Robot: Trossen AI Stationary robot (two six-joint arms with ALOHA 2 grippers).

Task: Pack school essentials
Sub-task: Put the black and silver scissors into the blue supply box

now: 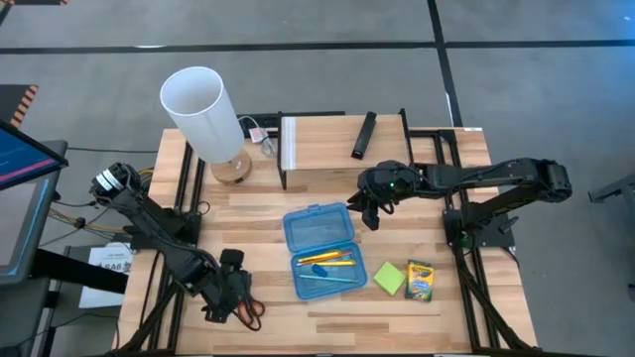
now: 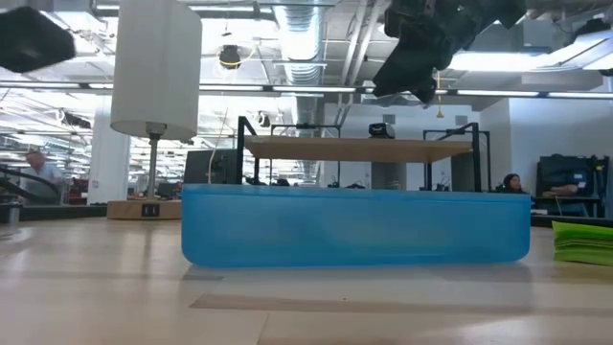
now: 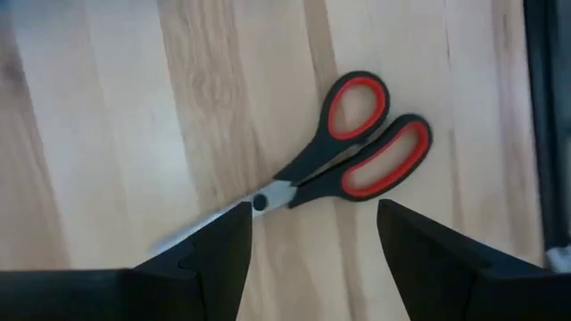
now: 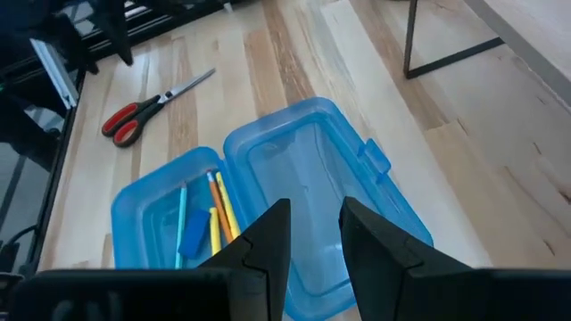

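Open left claw (image 3: 308, 245) above red-handled scissors (image 3: 343, 160).

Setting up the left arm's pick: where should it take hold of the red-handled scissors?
Grip across the closed pivot of the scissors, descending from above: they lie flat on the table, narrowest there, and the left tool hangs open over them.

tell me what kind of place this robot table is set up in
Most likely an open-plan lab or industrial workspace: bare ceiling ducts and strip lights overhead, rows of workstations, and a person seated far behind the wooden table in the low view.
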